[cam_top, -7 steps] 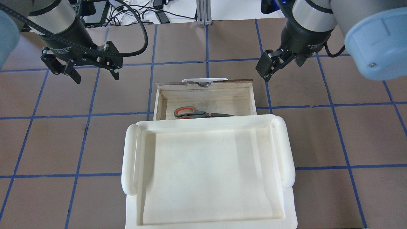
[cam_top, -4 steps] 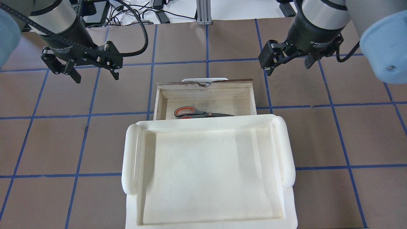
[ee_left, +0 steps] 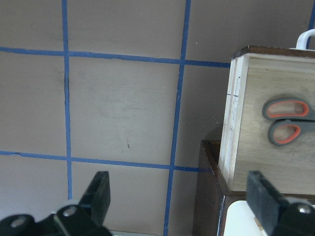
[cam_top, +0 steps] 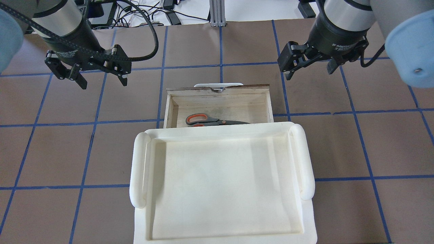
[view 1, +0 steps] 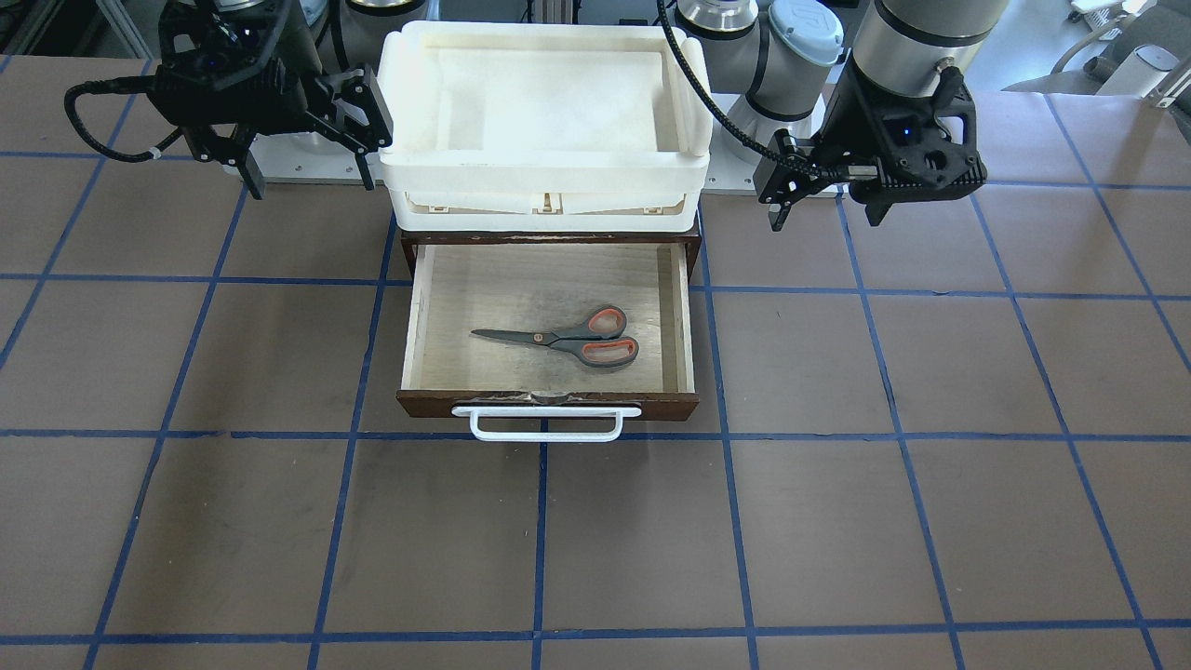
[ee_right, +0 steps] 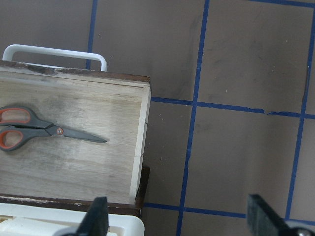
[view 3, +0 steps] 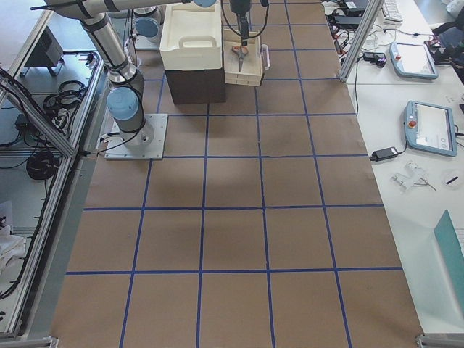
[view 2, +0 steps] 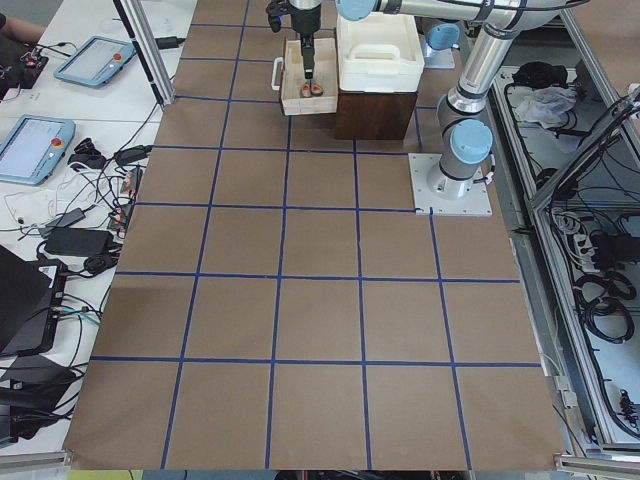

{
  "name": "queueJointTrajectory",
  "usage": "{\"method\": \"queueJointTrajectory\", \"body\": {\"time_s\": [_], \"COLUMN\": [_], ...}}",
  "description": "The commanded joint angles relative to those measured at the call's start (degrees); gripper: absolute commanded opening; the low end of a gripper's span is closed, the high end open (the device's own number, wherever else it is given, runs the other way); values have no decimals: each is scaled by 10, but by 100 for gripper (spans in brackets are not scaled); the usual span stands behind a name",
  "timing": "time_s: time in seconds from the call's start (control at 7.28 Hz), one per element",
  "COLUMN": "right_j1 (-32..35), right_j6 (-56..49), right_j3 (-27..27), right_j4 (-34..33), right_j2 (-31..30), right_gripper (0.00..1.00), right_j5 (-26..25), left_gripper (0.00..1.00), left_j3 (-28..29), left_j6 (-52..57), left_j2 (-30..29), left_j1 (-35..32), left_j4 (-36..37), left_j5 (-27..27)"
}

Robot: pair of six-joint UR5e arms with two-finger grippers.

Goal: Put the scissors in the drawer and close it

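The scissors (view 1: 568, 341) lie flat on the pale floor of the drawer (view 1: 549, 402), which is pulled out with its white bar handle (view 1: 546, 425) facing away from the robot. From overhead, the scissors (cam_top: 203, 119) are partly hidden under the bin's rim, inside the drawer (cam_top: 218, 93). My left gripper (cam_top: 102, 81) hangs open above the table left of the drawer, holding nothing. My right gripper (cam_top: 309, 73) hangs open to the drawer's right, also holding nothing. The left wrist view shows the scissors' handles (ee_left: 285, 120). The right wrist view shows most of the scissors (ee_right: 44, 130).
A white plastic bin (cam_top: 217, 130) sits on top of the dark brown cabinet (view 1: 409, 244) that houses the drawer. Brown table with a blue tape grid (view 1: 837, 521) extends in front of the drawer handle. Cables lie beyond the table's far edge (cam_top: 162, 13).
The right gripper has turned at the wrist, so both of its spread fingers show. The left gripper, scissors and drawer have not moved.
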Motion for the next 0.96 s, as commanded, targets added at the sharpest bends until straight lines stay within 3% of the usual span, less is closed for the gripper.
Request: {"method": "queueJointTrajectory", "body": {"time_s": [0.0, 0.82], "right_j1": [-6, -27], "right_j6": [40, 38], "right_j3": [-1, 1], "right_j4": [0, 2], "right_j2": [-1, 0], "right_gripper": [100, 100], "right_j5": [1, 8], "left_gripper": [100, 100], "left_j3": [0, 0], "left_j6": [99, 70], "left_j2": [-1, -1], "left_j1": [7, 9], "left_j4": [1, 25], "left_j5": [-1, -4]}}
